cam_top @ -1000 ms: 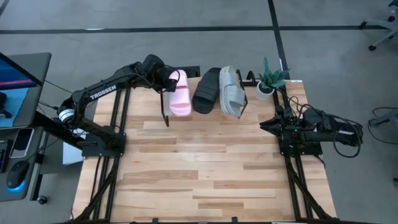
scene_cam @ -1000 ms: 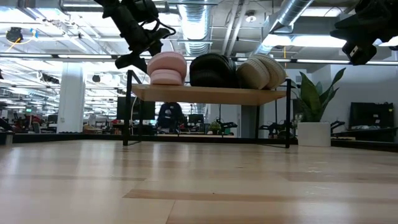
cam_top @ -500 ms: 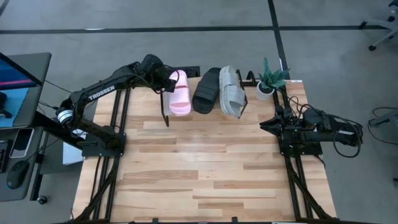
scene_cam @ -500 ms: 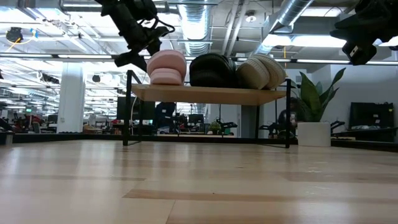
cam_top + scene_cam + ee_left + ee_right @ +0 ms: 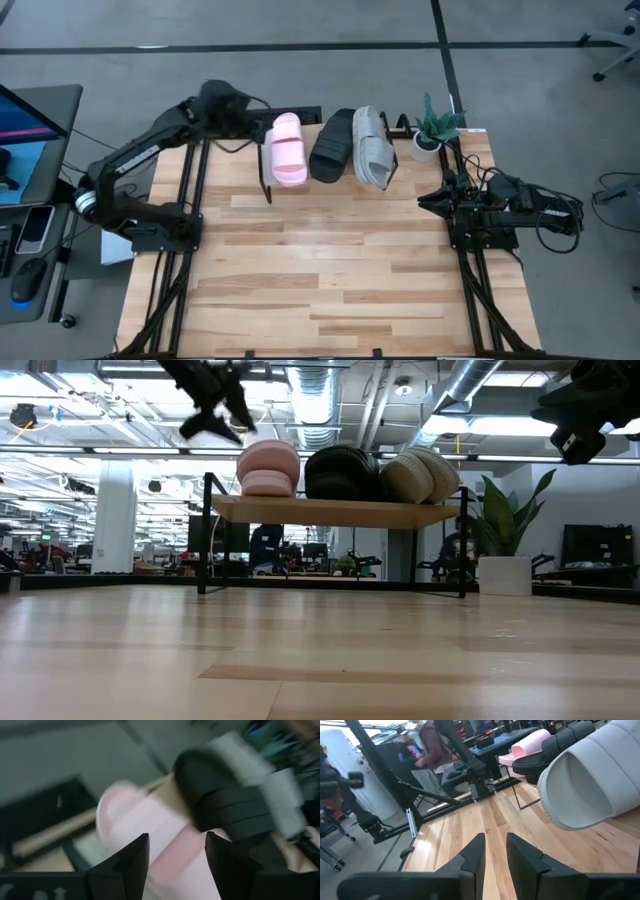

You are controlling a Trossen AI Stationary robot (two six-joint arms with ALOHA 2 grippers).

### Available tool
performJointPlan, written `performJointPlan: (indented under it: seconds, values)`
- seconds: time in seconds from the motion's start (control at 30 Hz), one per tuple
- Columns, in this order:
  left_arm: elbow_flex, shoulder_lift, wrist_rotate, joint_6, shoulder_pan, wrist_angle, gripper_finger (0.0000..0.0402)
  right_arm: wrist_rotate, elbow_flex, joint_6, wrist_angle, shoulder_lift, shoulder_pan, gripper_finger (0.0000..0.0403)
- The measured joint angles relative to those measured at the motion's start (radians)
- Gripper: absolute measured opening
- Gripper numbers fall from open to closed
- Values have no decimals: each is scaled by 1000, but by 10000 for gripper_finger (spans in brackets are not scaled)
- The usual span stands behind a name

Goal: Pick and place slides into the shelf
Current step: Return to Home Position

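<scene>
The left gripper's (image 5: pixel 176 842) two dark fingers (image 5: pixel 132 860) stand well apart with nothing between them, and the gripper hangs in the air just beside the heel end of the pale pink ribbed foam slide (image 5: pixel 289 150), apart from it. That slide lies on the small rack with a light wooden plank top and thin black legs (image 5: pixel 330 510), with the black foam slide (image 5: pixel 331 146) next to it and the light grey foam slide (image 5: pixel 372 147) at the far end, all three side by side. The right gripper (image 5: pixel 495 844) rests at the right edge of the slatted wooden table (image 5: pixel 330 270), its fingers only narrowly parted and empty. With every slide shelved, placing looks finished; the step in hand appears to be the left arm's return to rest, which calls for lifting clear of the pink slide without nudging it and folding back to its own side.
</scene>
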Motion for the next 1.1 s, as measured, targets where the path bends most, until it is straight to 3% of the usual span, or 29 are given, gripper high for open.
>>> performJointPlan:
  seconds: [0.3, 0.6, 0.87, 1.1]
  values:
    - [0, -256, -81, 197, -103, 178, 180, 1, 0, 0, 0, 0, 0, 69]
    - [-40, -433, -22, 258, -329, 242, 180, 4, 0, -24, 6, 0, 0, 69]
    - [-297, -494, -82, 244, -571, 403, 180, 30, 0, -27, 8, 0, -1, 69]
    - [-554, -557, -153, 192, -669, 678, 180, 53, 0, -27, 8, 0, 0, 69]
